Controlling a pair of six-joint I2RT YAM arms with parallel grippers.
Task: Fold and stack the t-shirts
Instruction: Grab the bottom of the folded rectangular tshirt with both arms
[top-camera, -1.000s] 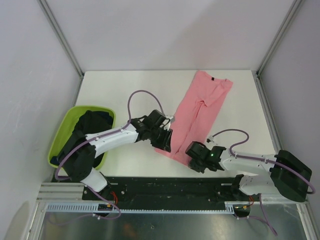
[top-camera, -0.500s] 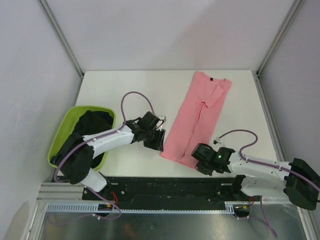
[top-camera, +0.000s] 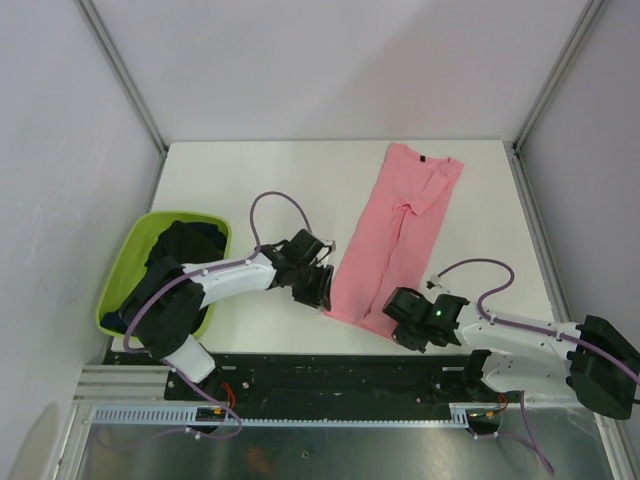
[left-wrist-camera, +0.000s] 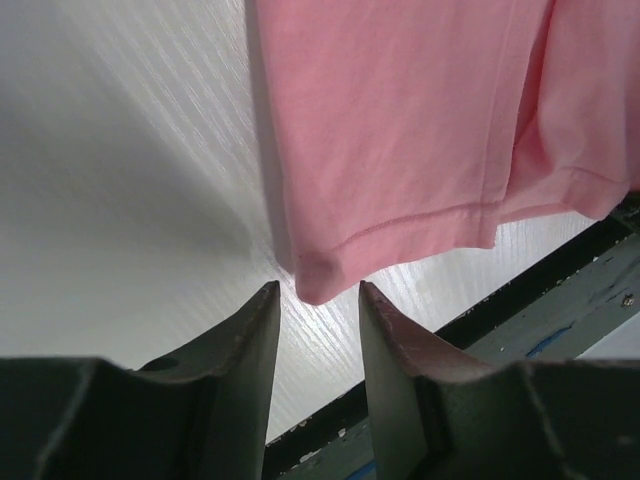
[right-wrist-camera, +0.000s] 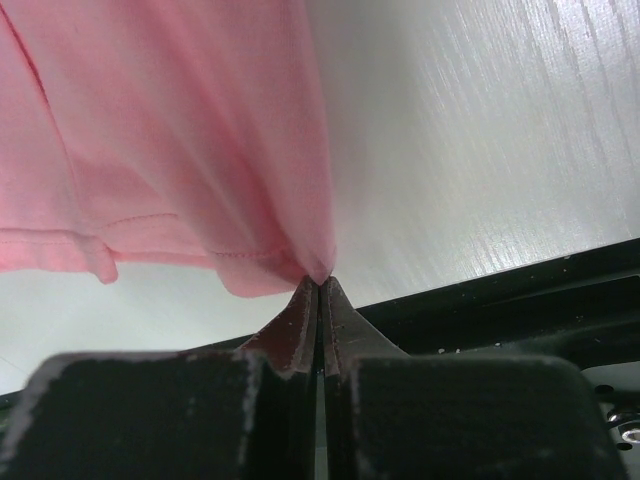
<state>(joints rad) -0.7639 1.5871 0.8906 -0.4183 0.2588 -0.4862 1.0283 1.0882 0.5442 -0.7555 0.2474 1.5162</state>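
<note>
The salmon-pink t-shirt (top-camera: 398, 228) lies folded lengthwise in a long strip on the white table, collar label at the far end. My left gripper (top-camera: 322, 296) is open at the strip's near left corner; in the left wrist view that corner (left-wrist-camera: 322, 272) sits just ahead of the gap between the fingertips. My right gripper (top-camera: 398, 322) is shut on the near right corner of the pink shirt (right-wrist-camera: 300, 250), pinching a fold at the fingertips. Dark navy-black t-shirts (top-camera: 178, 262) lie heaped in the lime-green tub.
The lime-green tub (top-camera: 222, 226) stands at the table's left edge. The black base rail (top-camera: 330, 370) runs along the near edge, just behind both grippers. Metal frame posts stand at the far corners.
My left gripper shifted slightly left and lowered at the shirt's near corner. My right gripper shifted slightly right and nearer with the hem; the strip's near end straightened.
</note>
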